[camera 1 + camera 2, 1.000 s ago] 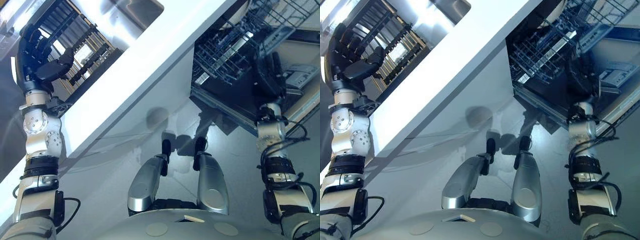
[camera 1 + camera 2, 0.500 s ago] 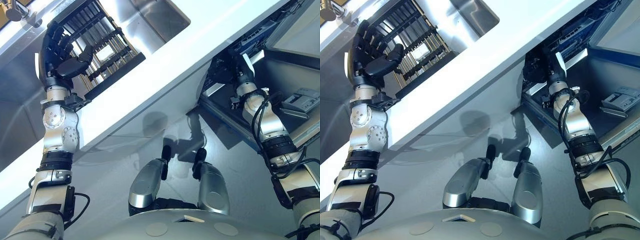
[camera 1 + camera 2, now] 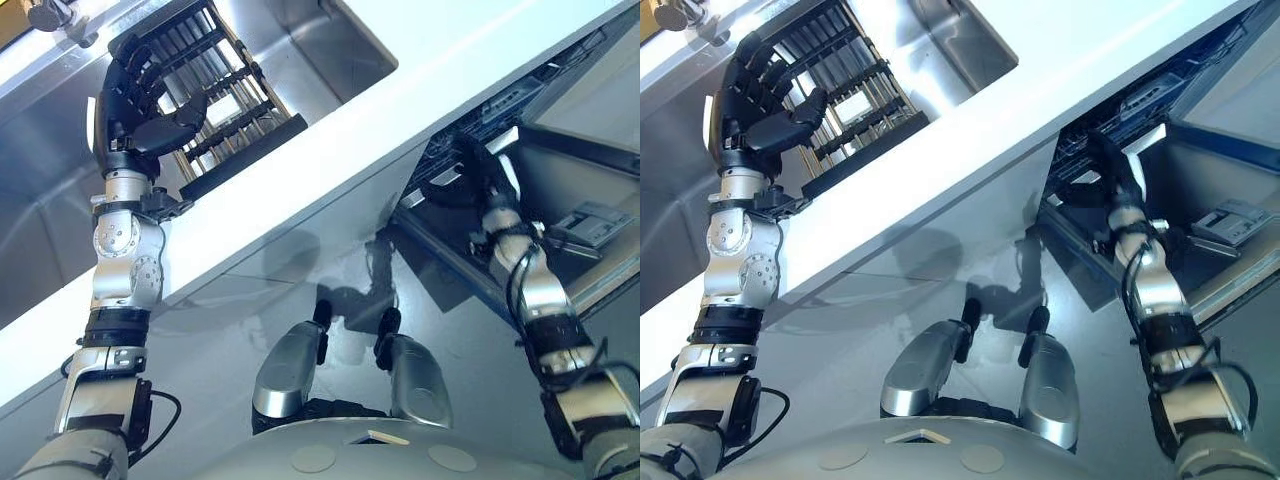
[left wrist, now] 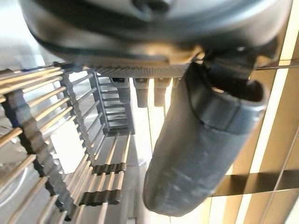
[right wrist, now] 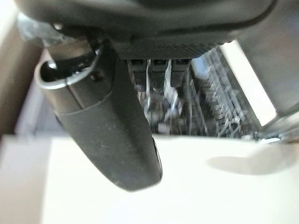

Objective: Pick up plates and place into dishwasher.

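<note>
Since a second ago your right hand (image 3: 1110, 165) has pushed the dishwasher's rack in, fingers straight, empty. Left hand (image 3: 145, 100) is relaxed open, holding nothing, over the dish rack (image 3: 215, 95) beyond the bench (image 3: 330, 150). Can't spot plates.

Layout: table (image 3: 330, 140) runs diagonally, sink side left, dishwasher right.
Dish rack (image 3: 215, 95) sits in the sink basin on the table's far side, second sink bowl (image 3: 345, 45) just beside it. Left robot hand (image 3: 140, 100) is up in front of the rack. Dishwasher (image 3: 560, 160) is open below the table's right end; right robot hand (image 3: 480, 175) reaches into its wire rack (image 3: 470, 125).
</note>
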Controlling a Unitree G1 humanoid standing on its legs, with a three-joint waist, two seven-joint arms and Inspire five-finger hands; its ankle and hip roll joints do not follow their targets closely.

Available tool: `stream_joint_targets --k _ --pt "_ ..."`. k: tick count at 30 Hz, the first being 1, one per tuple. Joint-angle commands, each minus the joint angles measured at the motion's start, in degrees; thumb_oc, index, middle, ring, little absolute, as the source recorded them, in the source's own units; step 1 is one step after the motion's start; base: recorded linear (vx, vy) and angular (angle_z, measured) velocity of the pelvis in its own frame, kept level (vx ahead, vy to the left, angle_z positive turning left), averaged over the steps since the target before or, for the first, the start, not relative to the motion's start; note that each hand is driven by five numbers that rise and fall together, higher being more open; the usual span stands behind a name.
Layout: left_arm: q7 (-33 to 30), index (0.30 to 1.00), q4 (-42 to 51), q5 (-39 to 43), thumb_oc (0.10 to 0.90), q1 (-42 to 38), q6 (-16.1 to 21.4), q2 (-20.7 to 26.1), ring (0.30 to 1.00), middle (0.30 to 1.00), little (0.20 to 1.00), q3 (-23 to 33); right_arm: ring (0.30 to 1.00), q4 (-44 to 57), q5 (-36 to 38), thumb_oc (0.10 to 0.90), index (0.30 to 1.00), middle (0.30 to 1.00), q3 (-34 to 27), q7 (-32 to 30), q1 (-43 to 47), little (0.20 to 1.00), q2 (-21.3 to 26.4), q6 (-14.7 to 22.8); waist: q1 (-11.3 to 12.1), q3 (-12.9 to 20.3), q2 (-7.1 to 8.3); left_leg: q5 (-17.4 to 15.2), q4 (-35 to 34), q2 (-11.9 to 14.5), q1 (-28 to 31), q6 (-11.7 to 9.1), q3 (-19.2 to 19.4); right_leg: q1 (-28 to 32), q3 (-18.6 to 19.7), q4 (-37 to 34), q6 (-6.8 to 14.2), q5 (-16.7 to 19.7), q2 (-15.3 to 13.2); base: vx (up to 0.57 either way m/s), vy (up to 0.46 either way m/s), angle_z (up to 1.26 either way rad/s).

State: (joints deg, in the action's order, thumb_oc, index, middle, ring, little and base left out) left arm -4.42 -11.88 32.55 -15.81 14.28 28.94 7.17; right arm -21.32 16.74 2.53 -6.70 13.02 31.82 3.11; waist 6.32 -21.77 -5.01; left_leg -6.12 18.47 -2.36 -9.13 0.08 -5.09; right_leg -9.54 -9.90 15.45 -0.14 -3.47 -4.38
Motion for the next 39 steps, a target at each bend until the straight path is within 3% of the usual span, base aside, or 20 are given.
stream_joint_targets --k 1,10,15,18,22,28,37,39 --pt "0.2 0.9 -3.0 -1.1 0.8 11.4 3.8 0.8 0.9 0.9 0.9 3.2 0.9 4.6 1.2 0.8 0.9 0.9 -10.6 -0.5 -3.6 0.9 0.4 8.7 -2.9 1.0 4.69 -1.8 -5.1 -2.5 1.8 5.0 3.6 1.1 2.1 3.1 2.4 -5.6 1.4 -0.05 -0.106 -0.29" --pt "1.3 0.9 -6.2 -0.5 0.8 9.7 3.5 0.7 0.9 0.9 0.9 3.7 0.9 -2.6 5.9 0.8 0.9 0.9 -18.1 -2.2 -6.6 0.9 3.2 9.9 -6.2 3.3 4.57 -0.6 -8.9 -0.4 5.3 2.1 5.2 4.8 2.0 -0.5 1.5 -6.8 3.7 -0.04 -0.147 -0.19" --pt "1.5 0.9 -8.2 -1.0 0.8 8.4 3.7 0.7 0.9 0.9 0.9 3.0 0.9 -5.4 5.1 0.8 0.9 0.9 -19.8 -10.0 -6.5 0.9 4.1 11.5 -6.8 3.1 4.16 -0.1 -8.3 0.9 4.9 0.5 5.7 5.8 1.4 -0.3 0.7 -7.8 4.1 -0.02 -0.122 -0.01" --pt "0.7 0.9 -8.5 -0.9 0.8 8.4 3.9 0.6 0.9 0.9 0.9 2.6 0.9 -5.9 8.5 0.8 0.9 0.9 -21.3 -14.9 -6.5 0.9 4.0 14.1 -7.2 2.4 3.49 -0.1 -6.5 1.8 3.5 -0.2 5.9 5.6 1.2 1.5 -0.1 -9.0 4.1 -0.02 -0.082 -0.01" --pt "0.8 0.9 -10.1 1.2 0.8 8.0 4.4 0.9 0.9 0.9 0.9 3.4 0.9 -9.8 18.6 0.8 0.9 0.9 -24.2 -12.0 -6.0 0.9 3.3 15.9 -7.8 1.1 2.66 -0.9 -2.6 2.7 0.7 -0.6 6.5 3.6 1.4 6.0 -1.3 -10.9 3.9 -0.04 -0.06 -0.04" --pt "0.5 0.9 -10.4 2.6 0.8 6.8 4.9 1.7 0.9 0.9 0.9 3.3 0.9 -18.1 33.0 0.8 0.9 0.9 -25.0 -5.2 -4.0 0.9 3.1 15.4 -7.7 -1.5 2.18 -3.7 6.4 3.0 -5.1 0.2 7.0 -1.2 1.2 14.7 -3.2 -13.8 3.6 -0.05 -0.061 -0.08" --pt "-1.0 0.9 -9.4 3.9 0.8 5.4 6.6 2.7 0.9 0.9 0.9 1.3 0.9 -23.3 40.2 0.8 0.9 0.9 -23.1 -3.7 0.3 0.9 3.4 14.0 -6.6 -5.3 0.16 -5.7 18.0 0.7 -16.1 0.6 6.3 -11.0 0.9 29.1 -4.9 -17.5 2.6 -0.03 0.04 0.0" --pt "-1.5 0.9 -8.4 4.5 0.8 4.8 7.2 3.0 0.9 0.9 0.9 1.1 0.9 -25.7 44.5 0.8 0.9 0.9 -23.0 -0.5 1.8 0.9 3.4 12.6 -6.2 -6.2 -0.65 -5.8 20.3 -0.3 -18.9 0.7 6.2 -14.4 1.0 32.7 -5.4 -18.2 2.0 -0.06 0.122 -0.08"
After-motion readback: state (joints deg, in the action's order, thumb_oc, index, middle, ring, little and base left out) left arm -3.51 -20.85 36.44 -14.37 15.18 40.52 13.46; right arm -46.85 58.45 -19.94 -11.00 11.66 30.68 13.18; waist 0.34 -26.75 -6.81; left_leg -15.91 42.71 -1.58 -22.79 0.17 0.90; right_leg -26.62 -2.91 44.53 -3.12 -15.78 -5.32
